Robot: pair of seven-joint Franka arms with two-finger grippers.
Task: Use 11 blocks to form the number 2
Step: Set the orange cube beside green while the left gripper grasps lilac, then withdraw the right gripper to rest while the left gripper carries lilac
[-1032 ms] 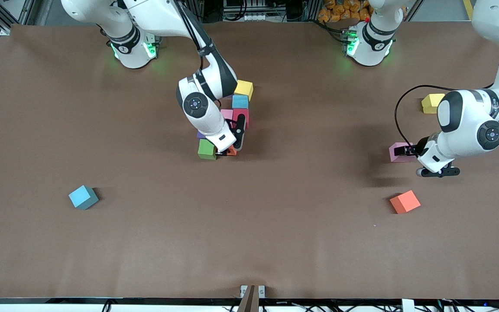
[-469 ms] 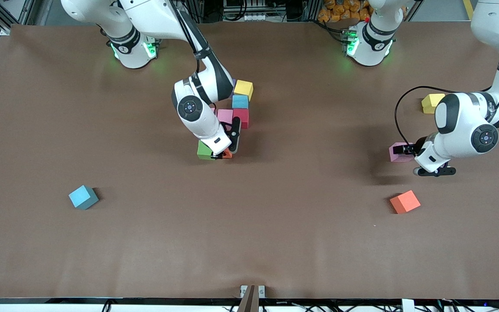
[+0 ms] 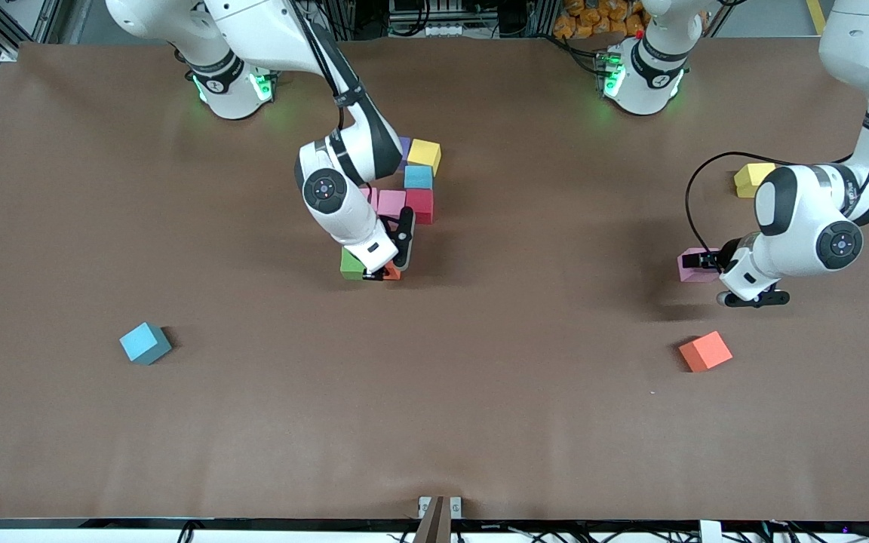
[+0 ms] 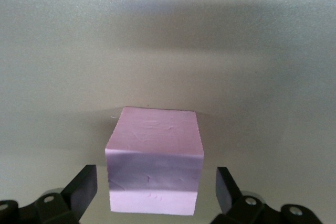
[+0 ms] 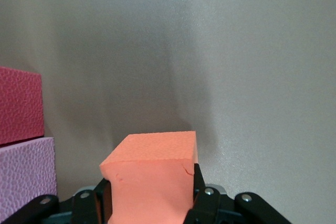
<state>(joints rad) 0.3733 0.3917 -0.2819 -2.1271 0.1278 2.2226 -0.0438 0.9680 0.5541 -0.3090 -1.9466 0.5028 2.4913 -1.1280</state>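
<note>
Placement step judged in hand: orange block [image 5: 152, 177] being held clamped in right gripper [image 3: 383, 273], beside green block [image 3: 351, 264]. Next: release flush against green block (judgement). Left gripper [image 3: 753, 299] being held spread wide astride pink block [image 4: 154, 160]; closure pending.

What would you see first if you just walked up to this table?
The bunch of colorful blocks in the middle of the table, where the right gripper holds an orange block beside a green block. Then the left gripper, jaws open around a pink block at the left arm's end of the table.
</note>
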